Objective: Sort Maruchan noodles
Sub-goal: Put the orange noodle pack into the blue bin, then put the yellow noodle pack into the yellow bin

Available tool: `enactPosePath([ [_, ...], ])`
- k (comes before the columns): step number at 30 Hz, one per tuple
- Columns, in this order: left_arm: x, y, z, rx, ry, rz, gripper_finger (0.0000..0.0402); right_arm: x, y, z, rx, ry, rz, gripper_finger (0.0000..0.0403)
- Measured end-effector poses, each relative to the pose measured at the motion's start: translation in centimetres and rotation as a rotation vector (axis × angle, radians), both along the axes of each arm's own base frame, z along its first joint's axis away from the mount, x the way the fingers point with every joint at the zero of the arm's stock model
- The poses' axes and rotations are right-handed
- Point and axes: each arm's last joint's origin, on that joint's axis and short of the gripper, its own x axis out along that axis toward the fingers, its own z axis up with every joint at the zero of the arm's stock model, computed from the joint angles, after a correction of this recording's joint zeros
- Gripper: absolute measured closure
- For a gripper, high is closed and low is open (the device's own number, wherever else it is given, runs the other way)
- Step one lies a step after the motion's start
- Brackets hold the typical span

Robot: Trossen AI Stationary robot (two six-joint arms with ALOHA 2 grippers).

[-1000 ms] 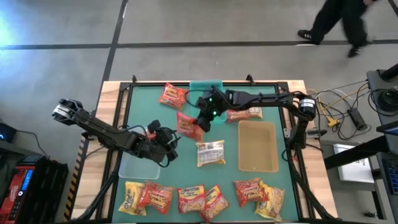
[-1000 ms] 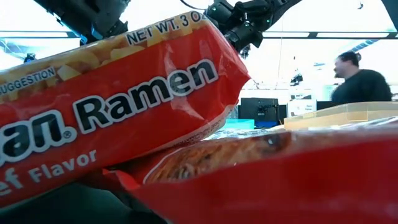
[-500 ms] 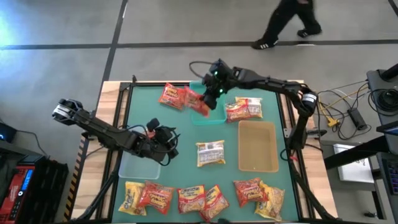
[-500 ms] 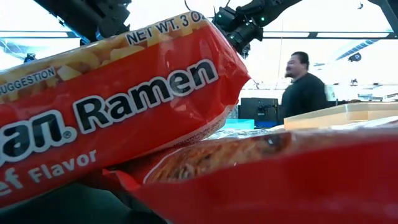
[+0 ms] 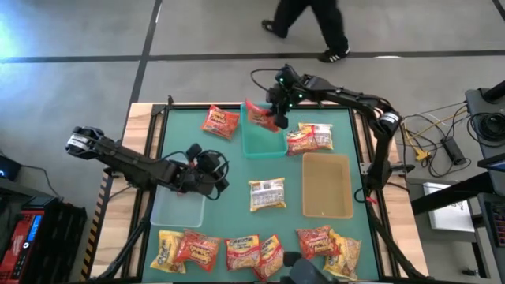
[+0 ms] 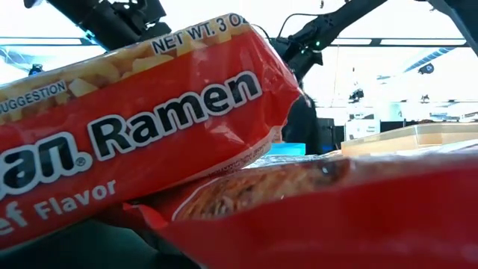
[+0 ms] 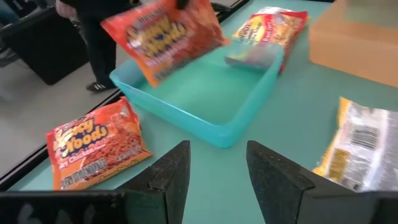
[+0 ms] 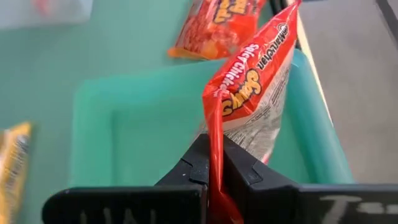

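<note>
Swinging a red noodle packet (image 5: 259,115) from mid-table to above the teal bin (image 5: 263,143), the right gripper (image 5: 278,110) stays clenched on it; drop pending; left gripper (image 5: 207,175) waits, half-open.

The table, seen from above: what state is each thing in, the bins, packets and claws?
Right gripper: shut on red packet, held above the teal bin.
Left gripper: open, holding nothing.
Teal bin: empty.
Tan bin: empty.
Clear bin: holds a red packet.
Silver-backed packet: lying flat on the table.
</note>
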Motion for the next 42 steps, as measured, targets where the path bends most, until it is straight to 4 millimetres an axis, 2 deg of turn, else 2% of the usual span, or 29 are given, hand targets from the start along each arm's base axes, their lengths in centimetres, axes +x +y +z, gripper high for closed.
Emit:
enactPosePath([
  [5,0.2,1.0,0.0,0.005,0.006,0.035,0.026,0.8,-0.7,-1.9,-0.09,0.019,0.095,0.0394],
  [9,0.2,1.4,0.0,0.005,0.007,0.053,0.026,1.1,-1.3,-3.1,-0.187,0.085,0.087,0.0394],
  [14,0.2,1.8,0.0,0.007,0.014,0.069,0.026,1.6,-2.3,-3.1,-0.287,0.107,-0.092,0.0373],
  [22,0.3,2.1,0.0,0.006,0.014,0.082,0.026,1.8,-2.6,-3.0,-0.314,0.096,-0.142,0.0309],
  [24,0.3,2.1,0.0,0.006,0.013,0.082,0.026,1.9,-2.5,-2.9,-0.319,0.116,-0.206,0.0293],
  [28,0.3,2.2,0.0,0.005,0.014,0.083,0.026,1.9,-2.0,-1.1,-0.263,0.16,-0.35,0.0271],
  [33,0.3,2.2,-0.1,-0.012,0.017,0.069,0.026,2.2,-0.1,1.4,-0.13,0.21,-0.363,0.0262],
  [37,0.5,1.9,-0.4,-0.079,0.041,0.004,0.026,3.4,2.6,1.5,0.047,0.193,-0.276,0.0265],
  [42,1.1,1.5,-1.8,-0.155,0.14,-0.116,0.026,5.4,7.7,0.9,0.203,0.217,-0.144,0.0272],
])
